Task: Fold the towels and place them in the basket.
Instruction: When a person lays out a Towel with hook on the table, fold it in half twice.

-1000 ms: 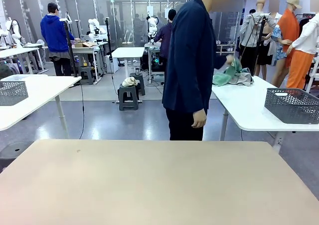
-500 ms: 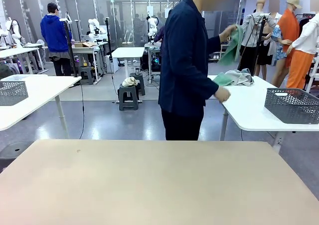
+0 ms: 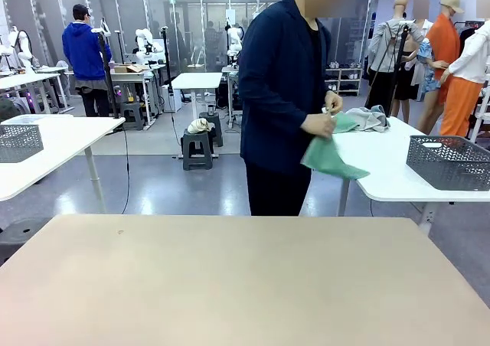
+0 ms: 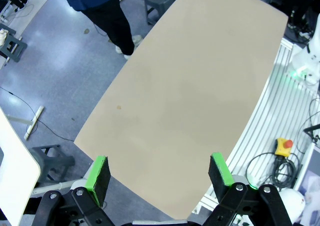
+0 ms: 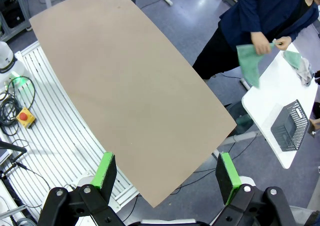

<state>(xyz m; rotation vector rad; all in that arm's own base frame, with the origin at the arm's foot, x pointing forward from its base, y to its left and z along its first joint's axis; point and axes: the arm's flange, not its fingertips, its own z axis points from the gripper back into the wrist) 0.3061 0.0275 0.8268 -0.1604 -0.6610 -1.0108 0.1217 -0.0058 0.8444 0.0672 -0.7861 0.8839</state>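
A person in a dark navy jacket stands beyond the far edge of the beige table [image 3: 230,277] and holds a mint green towel [image 3: 330,157] in both hands at waist height. The same towel [image 5: 248,62] hangs from the person's hands in the right wrist view. The dark grey mesh basket [image 3: 449,161] stands on a white side table [image 3: 383,170] at the right, also seen as the basket [image 5: 289,126]. My left gripper [image 4: 159,171] hangs open high above the beige table. My right gripper [image 5: 166,170] is open too, with nothing between its fingers.
A pale grey heap with green cloth [image 3: 366,119] lies on the white side table beside the person. A second mesh basket [image 3: 19,141] sits on a white table at the left. A stool [image 3: 197,148] stands on the floor farther back.
The person lifted the green towel off the side table, turned towards the beige table and now holds it lower in both hands. Neither gripper has changed.
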